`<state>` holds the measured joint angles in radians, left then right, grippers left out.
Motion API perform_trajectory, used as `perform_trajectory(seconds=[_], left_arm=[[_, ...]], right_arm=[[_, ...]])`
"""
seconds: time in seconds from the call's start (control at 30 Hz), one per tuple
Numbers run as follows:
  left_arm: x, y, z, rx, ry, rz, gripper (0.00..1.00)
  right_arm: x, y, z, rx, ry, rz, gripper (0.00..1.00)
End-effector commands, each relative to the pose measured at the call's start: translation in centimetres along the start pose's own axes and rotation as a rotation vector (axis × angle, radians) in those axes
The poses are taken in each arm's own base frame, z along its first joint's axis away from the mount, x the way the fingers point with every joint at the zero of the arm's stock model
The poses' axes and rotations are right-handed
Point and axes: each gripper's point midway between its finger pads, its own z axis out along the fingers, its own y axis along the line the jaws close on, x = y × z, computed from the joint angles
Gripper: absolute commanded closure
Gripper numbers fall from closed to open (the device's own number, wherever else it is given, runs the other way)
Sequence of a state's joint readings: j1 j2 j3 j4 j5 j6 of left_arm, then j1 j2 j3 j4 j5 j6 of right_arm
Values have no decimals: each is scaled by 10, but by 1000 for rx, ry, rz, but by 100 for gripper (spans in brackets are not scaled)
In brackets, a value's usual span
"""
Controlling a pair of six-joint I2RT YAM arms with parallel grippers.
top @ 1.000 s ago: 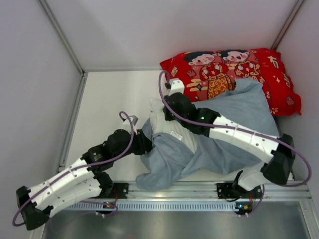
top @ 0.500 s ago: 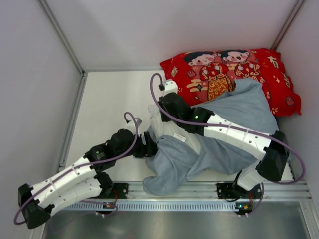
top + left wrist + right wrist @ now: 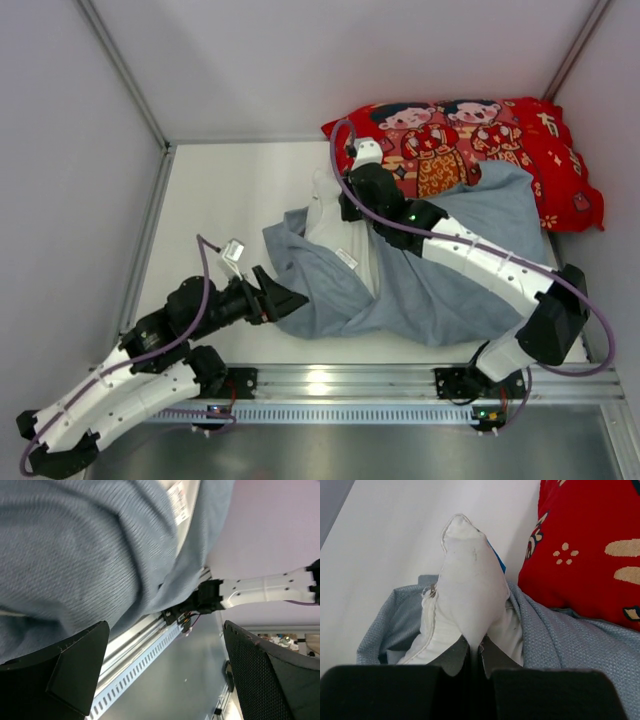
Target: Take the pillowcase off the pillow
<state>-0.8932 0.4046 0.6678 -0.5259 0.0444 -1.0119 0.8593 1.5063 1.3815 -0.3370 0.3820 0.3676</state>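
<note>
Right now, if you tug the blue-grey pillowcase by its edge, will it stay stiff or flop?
Probably floppy: the pillowcase lies in soft folds, so it should drape and bunch. Likely light: thin woven cloth. It may drag rather than slip free, since the pillow sits inside it, its corner pinched by the right tool.

The pillowcase (image 3: 450,300) showed a dull blue-grey with a fine ribbed weave. The pillow (image 3: 470,590) poking out of it was plain white. Behind lay a red pillow (image 3: 520,150) printed with two cartoon figures and gold marks. The worktop (image 3: 220,200) was off-white. The left arm (image 3: 100,395) and right arm (image 3: 480,262) were white with black joints.
</note>
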Motion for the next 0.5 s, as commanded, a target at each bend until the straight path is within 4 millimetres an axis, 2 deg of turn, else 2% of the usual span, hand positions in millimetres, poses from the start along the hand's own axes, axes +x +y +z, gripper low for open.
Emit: perform_trajectory(seconds=[0.0, 0.17, 0.23, 0.37, 0.47], left_arm=[[25, 24, 9, -61, 100, 15, 1], [31, 61, 22, -192, 86, 7, 1], [29, 78, 29, -272, 65, 4, 1], [21, 83, 35, -324, 45, 48, 1], [9, 75, 35, -321, 9, 67, 1]], right_arm=[[-76, -26, -20, 15, -198, 122, 100], [-98, -35, -40, -12, -219, 147, 100], [-100, -39, -48, -21, -220, 147, 100], [-107, -44, -68, -63, -235, 152, 100], [-109, -55, -80, -64, -239, 169, 100]])
